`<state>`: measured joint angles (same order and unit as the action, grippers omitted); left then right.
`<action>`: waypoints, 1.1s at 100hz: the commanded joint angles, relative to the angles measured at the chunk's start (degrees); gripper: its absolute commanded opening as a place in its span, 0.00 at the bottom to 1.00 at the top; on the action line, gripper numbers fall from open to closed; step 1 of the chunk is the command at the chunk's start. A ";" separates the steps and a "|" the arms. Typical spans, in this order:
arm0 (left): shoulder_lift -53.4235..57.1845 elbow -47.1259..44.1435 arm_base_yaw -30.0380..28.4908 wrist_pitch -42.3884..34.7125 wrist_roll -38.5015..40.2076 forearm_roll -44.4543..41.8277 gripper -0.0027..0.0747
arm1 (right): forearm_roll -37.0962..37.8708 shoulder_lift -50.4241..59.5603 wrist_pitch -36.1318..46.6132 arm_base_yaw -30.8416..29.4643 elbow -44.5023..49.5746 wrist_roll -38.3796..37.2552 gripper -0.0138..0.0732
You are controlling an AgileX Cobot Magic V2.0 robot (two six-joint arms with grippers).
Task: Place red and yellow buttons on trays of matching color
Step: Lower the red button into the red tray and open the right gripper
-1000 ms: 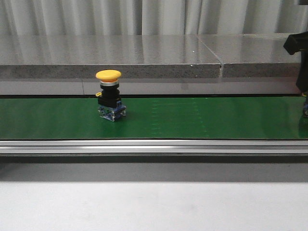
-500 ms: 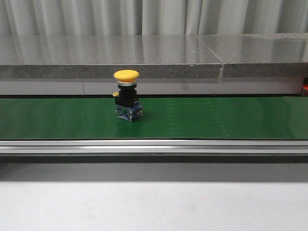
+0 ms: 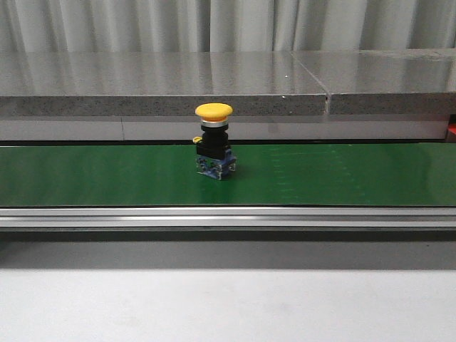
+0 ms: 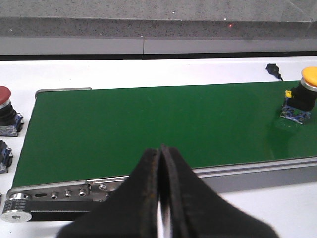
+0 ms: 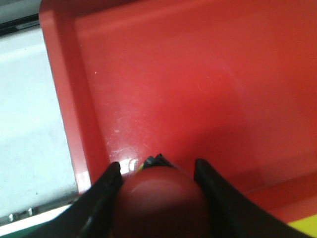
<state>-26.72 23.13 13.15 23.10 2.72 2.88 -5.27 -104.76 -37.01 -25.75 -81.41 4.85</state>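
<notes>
A yellow button (image 3: 214, 139) with a black body stands upright on the green conveyor belt (image 3: 320, 174), left of centre in the front view. The left wrist view shows the same yellow button (image 4: 302, 94) far along the belt (image 4: 148, 124). My left gripper (image 4: 161, 148) is shut and empty over the belt's near rail. Over the floor of the red tray (image 5: 198, 74), close to its side wall, my right gripper (image 5: 157, 166) is shut on a red button (image 5: 158, 203). Neither gripper shows in the front view.
Off the belt's end another red button (image 4: 5, 101) rests on the white table, with a further part (image 4: 2, 153) cut off at the frame edge. A black cable end (image 4: 273, 69) lies beyond the belt. A yellow strip (image 5: 304, 228) borders the red tray.
The yellow button has travelled to the right along the belt. The right arm, seen at the front view's right edge a second ago, has left that view.
</notes>
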 commanded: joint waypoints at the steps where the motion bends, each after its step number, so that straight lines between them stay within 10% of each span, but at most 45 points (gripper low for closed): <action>1: -0.21 1.49 0.32 -4.30 0.51 0.06 0.01 | -0.62 0.86 5.95 -0.34 -1.94 0.59 0.24; 78: -0.21 1.49 0.32 -4.30 0.51 0.06 0.01 | -3.40 -6.22 7.97 -0.34 -1.94 0.59 0.26; 110: -0.21 1.49 0.32 -4.30 0.51 0.06 0.01 | -3.31 -6.04 7.34 -0.34 -2.01 0.59 0.79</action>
<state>-26.72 23.13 13.15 23.10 2.72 2.88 -8.30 -113.95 -31.56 -25.79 -81.75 4.85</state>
